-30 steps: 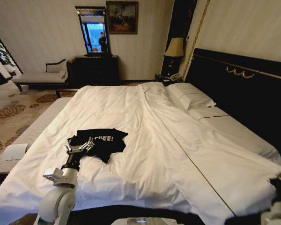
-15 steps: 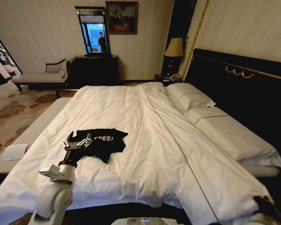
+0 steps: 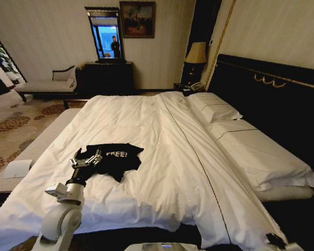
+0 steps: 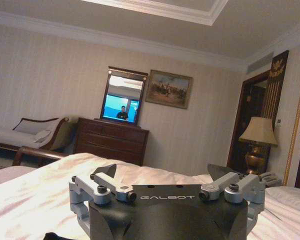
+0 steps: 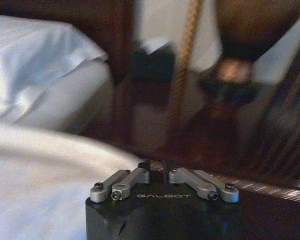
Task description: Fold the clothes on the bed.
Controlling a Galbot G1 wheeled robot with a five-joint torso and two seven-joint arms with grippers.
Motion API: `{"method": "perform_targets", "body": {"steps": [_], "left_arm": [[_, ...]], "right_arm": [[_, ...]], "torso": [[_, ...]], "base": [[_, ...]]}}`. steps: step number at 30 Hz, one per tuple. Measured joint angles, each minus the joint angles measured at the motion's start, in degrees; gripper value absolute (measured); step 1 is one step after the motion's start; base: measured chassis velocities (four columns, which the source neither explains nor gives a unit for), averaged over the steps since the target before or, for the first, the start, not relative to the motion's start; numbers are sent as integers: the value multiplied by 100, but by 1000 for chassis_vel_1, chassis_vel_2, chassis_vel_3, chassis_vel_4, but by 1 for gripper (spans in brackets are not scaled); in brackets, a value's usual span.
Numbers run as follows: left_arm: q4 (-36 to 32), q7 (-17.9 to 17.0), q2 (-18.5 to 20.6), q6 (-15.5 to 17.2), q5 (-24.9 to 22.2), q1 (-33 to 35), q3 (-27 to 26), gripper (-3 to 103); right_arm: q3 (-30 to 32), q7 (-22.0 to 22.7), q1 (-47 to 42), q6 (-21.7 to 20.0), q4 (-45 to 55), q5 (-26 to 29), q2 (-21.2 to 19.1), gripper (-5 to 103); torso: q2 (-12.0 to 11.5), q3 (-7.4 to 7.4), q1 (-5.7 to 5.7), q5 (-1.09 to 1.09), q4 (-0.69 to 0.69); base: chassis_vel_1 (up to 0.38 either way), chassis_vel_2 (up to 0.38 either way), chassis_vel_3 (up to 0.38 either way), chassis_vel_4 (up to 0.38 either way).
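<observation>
The clothes, a black T-shirt (image 3: 115,157) with white lettering, lie crumpled on the near left part of the bed (image 3: 162,130). My left gripper (image 3: 87,160) is open and hovers at the shirt's near left edge. In the left wrist view the left gripper (image 4: 162,172) has its fingers spread with nothing between them, and a scrap of the black shirt (image 4: 54,235) shows below it. My right gripper (image 3: 275,241) is low at the bed's near right corner, at the duvet's edge. In the right wrist view the right gripper (image 5: 158,170) looks shut and holds nothing.
A dark headboard (image 3: 272,99) and pillows (image 3: 215,111) line the right side. A pale bench (image 3: 39,149) runs along the bed's left edge with a white pad (image 3: 15,169) on it. A chaise (image 3: 44,84), dresser (image 3: 108,78) and lamp (image 3: 195,54) stand beyond.
My right arm has dropped away toward the near right corner and the duvet's right edge has come down with it. My left gripper shifted slightly left over the shirt.
</observation>
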Motion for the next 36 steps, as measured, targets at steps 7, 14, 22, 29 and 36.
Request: {"method": "perform_targets", "body": {"steps": [7, 14, 22, 29, 36], "left_arm": [[76, -72, -4, 12, 63, 12, -15, 100], [-64, -105, -93, 104, 139, 46, 37, 100], [-446, -152, -149, 329, 186, 274, 169, 100], [-652, -152, -201, 374, 236, 404, 228, 100], [-687, -148, -191, 344, 330, 526, 312, 100]], "right_arm": [[138, 415, -621, -202, 1454, -62, 480, 43], [-141, 703, -872, -312, 2419, -98, 610, 65], [-662, -994, -810, 351, 2851, -413, 273, 93], [-874, -3201, -896, 1522, 2701, -679, -31, 100], [-758, -5782, -852, 2486, 2141, -1045, -379, 100]], "torso": [[0, 0, 0, -4, 5], [1, 0, 0, -3, 5], [0, 0, 0, -2, 6], [0, 0, 0, -2, 6], [1, 0, 0, 0, 6]], "base": [[0, 0, 0, 0], [0, 0, 0, 0], [0, 0, 0, 0], [0, 0, 0, 0], [0, 0, 0, 0]]}}
